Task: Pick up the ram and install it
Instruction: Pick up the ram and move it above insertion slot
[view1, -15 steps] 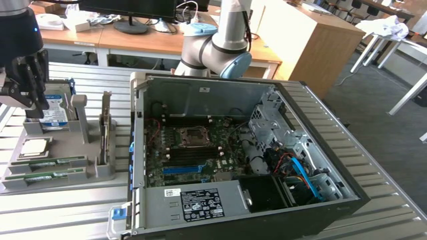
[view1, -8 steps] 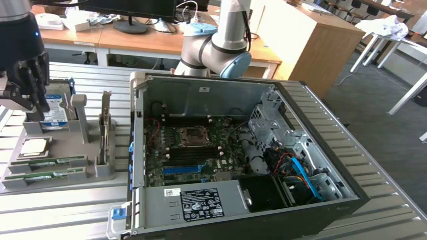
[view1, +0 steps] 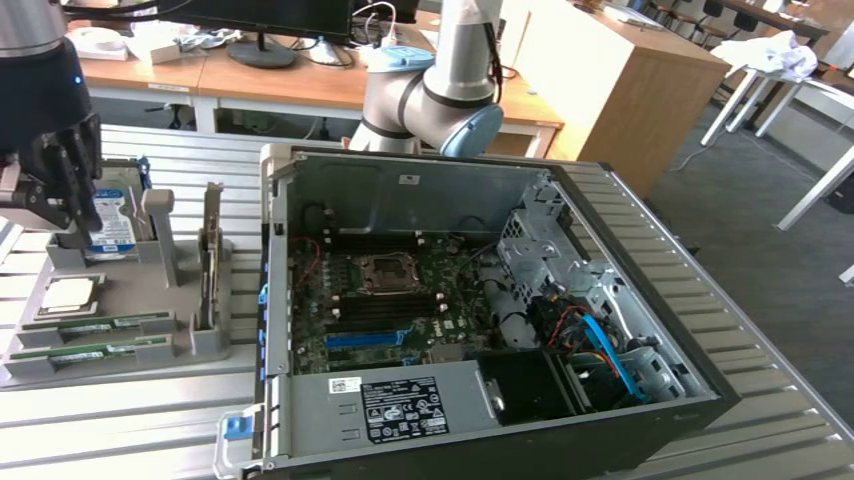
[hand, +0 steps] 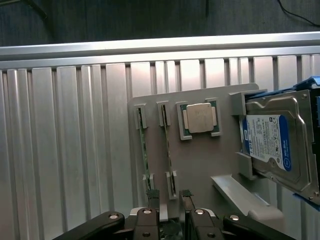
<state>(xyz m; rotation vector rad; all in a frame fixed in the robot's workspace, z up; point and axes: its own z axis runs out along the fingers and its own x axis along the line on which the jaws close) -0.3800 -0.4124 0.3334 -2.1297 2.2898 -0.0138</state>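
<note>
**Fingers partly open above the grey holder; both ram sticks in their slots**

Grey holder (view1: 134, 373) (hand: 200, 165): rests on the ridged metal surface (view1: 134, 430) (hand: 75, 150) and carries five parts.

- Inner ram stick (view1: 107, 322) (hand: 167, 150): stands on edge in a slot of the holder, next to the processor chip.
- Outer ram stick (view1: 94, 350) (hand: 141, 150): stands on edge in the parallel slot, along the holder's outer edge.
- Processor chip (view1: 70, 295) (hand: 199, 119): lies flat in a square recess of the holder, between the ram slots and the hard drive.
- Hard drive (view1: 118, 215) (hand: 272, 142): stands in a bracket at the holder's end away from the ram, blue label showing.
- Expansion card (view1: 210, 255): stands upright in a slot on the side of the holder next to the computer case.

Computer case (view1: 641, 270): lies just beside the holder with its side open.

- Holds a motherboard (view1: 380, 310).
- Also holds orange and blue cables (view1: 594, 340) and a labelled power supply (view1: 400, 405).

Gripper (view1: 67, 215) (hand: 170, 196): hangs over the holder. In the wrist view, looks down on the end of the two ram slots.

Fingers (hand: 150, 222): partly open, pinch nothing and touch neither ram stick.
</note>
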